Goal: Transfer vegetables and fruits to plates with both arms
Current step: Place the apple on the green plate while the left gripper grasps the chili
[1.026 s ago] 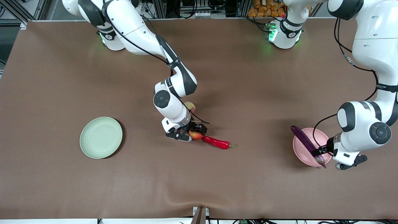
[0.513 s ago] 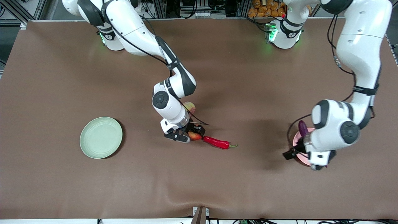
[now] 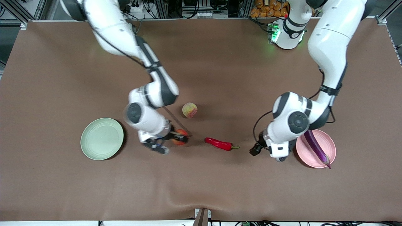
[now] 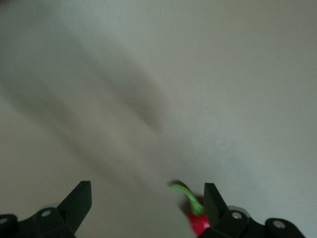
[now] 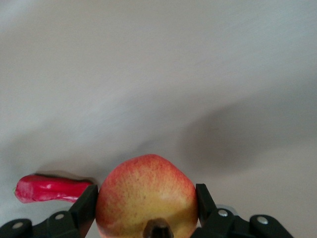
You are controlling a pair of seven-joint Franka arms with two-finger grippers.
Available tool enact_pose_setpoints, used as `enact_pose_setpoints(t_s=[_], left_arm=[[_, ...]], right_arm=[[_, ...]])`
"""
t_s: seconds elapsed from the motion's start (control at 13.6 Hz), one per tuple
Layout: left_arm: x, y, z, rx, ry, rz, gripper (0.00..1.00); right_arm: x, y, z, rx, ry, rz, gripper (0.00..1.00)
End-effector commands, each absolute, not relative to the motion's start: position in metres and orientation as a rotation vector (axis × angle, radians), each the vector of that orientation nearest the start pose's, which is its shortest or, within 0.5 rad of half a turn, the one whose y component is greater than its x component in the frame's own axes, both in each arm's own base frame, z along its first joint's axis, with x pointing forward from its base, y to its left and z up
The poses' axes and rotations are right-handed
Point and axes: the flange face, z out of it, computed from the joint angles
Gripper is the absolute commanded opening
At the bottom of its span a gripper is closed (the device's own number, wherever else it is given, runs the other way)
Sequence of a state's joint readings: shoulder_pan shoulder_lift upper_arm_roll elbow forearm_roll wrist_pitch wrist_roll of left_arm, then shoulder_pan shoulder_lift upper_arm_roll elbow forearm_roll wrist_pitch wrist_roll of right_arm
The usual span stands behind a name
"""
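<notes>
From the front view: red chili pepper [image 3: 219,144] lying on the table [image 3: 62,78] as landmark, long axis roughly along the table's length, green stem end turned toward the left arm's end. Left gripper [image 3: 255,150] over the table just beside that stem end, between the chili and the pink plate [image 3: 329,147]; clearly the nearer arm for this vegetable. Eggplant [image 3: 315,148] already resting on the pink plate, further toward the left arm's end. Right gripper [image 3: 169,142] on the chili's blunt end side, toward the right arm's end, clamped on the red-and-yellow fruit [image 3: 180,137] and, as it seems from the blur, lifted a little off the table. Green plate [image 3: 102,138] further out on that same side, well apart from the chili and with nothing on it. Peach [image 3: 189,110] farther from the front camera than the chili, untouched. From the left wrist view: fingers [image 4: 77,203] spread wide, nothing between them; chili stem [image 4: 184,192] just beside the inner face of one finger, not centred in the gap. From the right wrist view: both fingers [image 5: 85,208] pressed against the flanks of the fruit [image 5: 146,196], chili [image 5: 49,188] near one side.
</notes>
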State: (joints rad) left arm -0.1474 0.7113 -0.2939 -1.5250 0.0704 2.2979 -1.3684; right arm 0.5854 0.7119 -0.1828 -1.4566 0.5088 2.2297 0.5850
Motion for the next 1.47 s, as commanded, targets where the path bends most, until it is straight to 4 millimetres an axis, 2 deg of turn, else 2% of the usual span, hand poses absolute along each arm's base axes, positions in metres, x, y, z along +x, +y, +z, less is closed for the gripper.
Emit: enact_pose_setpoints(t_s=[0.0, 0.22, 0.44, 0.59, 0.66, 0.81, 0.88, 0.95, 1.03, 1.17, 1.25, 1.39], left_arm=[[0.655, -0.303, 0.261, -2.795, -1.798, 0.071, 1.0], [0.644, -0.334, 0.253, -2.661, -2.024, 0.091, 1.0], [0.639, -0.354, 0.243, -2.574, -2.168, 0.098, 1.0], [0.641, -0.37, 0.23, -2.578, -2.197, 0.115, 1.0], [0.639, -0.387, 0.227, -2.592, -2.195, 0.128, 1.0], [0.633, -0.4, 0.216, -2.603, -2.168, 0.134, 1.0], [0.631, -0.401, 0.213, -2.607, -2.154, 0.131, 1.0], [0.626, -0.407, 0.209, -2.613, -2.126, 0.133, 1.0], [0.619, -0.416, 0.206, -2.624, -2.102, 0.14, 1.0], [0.615, -0.419, 0.199, -2.62, -2.093, 0.15, 1.0], [0.615, -0.419, 0.197, -2.619, -2.091, 0.151, 1.0], [0.614, -0.418, 0.19, -2.616, -2.079, 0.149, 1.0]], right_arm=[[0.649, 0.226, 0.298, -2.818, 0.502, 0.193, 0.3], [0.644, 0.125, 0.279, -2.901, 0.253, 0.18, 0.3], [0.644, 0.041, 0.266, -2.952, 0.025, 0.154, 0.31], [0.64, -0.003, 0.257, -2.943, -0.091, 0.151, 0.31], [0.64, -0.018, 0.255, -2.939, -0.147, 0.143, 0.33], [0.641, -0.057, 0.244, -2.937, -0.243, 0.12, 0.4], [0.639, -0.068, 0.24, -2.93, -0.281, 0.122, 0.54], [0.637, -0.061, 0.237, -2.917, -0.288, 0.147, 0.92], [0.634, -0.055, 0.237, -2.896, -0.288, 0.187, 1.0], [0.633, -0.044, 0.244, -2.834, -0.242, 0.256, 1.0], [0.632, -0.035, 0.247, -2.789, -0.145, 0.294, 1.0], [0.633, 0.001, 0.257, -2.756, -0.078, 0.337, 1.0]])
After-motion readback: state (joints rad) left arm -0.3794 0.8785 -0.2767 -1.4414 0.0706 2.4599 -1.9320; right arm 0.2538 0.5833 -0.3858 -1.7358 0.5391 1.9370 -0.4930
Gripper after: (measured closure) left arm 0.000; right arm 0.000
